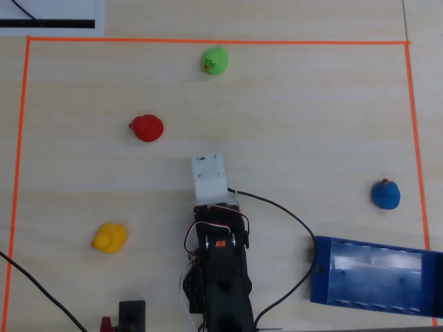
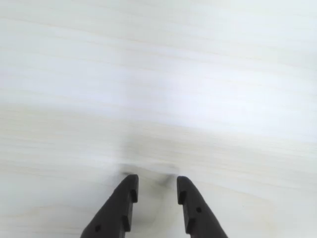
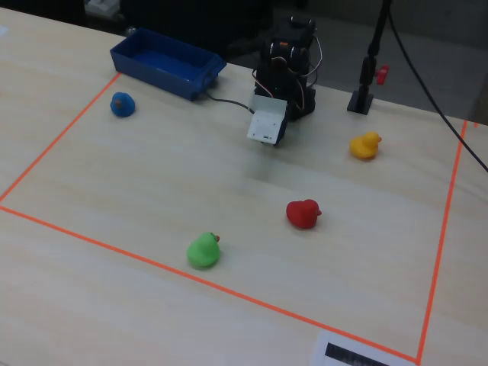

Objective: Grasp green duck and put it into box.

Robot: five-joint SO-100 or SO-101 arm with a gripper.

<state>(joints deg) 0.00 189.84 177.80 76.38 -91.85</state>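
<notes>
Green duck [image 1: 214,61] waits untouched at the far edge of the marked area, just inside the orange tape [image 1: 208,42], while your gripper [image 2: 156,184] hangs near the arm's base with its two black fingers [image 2: 126,191] a little apart and nothing between them; the wrist view shows only bare worktop [image 2: 158,89] ahead. From the gripper outward in the overhead view: the red duck [image 1: 147,128] lies up and to the left, the yellow duck [image 1: 110,238] to the left, the blue duck [image 1: 385,194] far to the right, and the box [image 1: 374,272] at the lower right, well apart from the green duck.

You can expect the duck to be light and rounded, probably soft or hollow and smooth-skinned, so it may squirt out of a tip pinch. Take it across the widest part of the body, low down, rather than by the head.

A white sheet [image 1: 52,17] with a black bar sits in the top-left corner; no lettering or brand is readable anywhere.
</notes>
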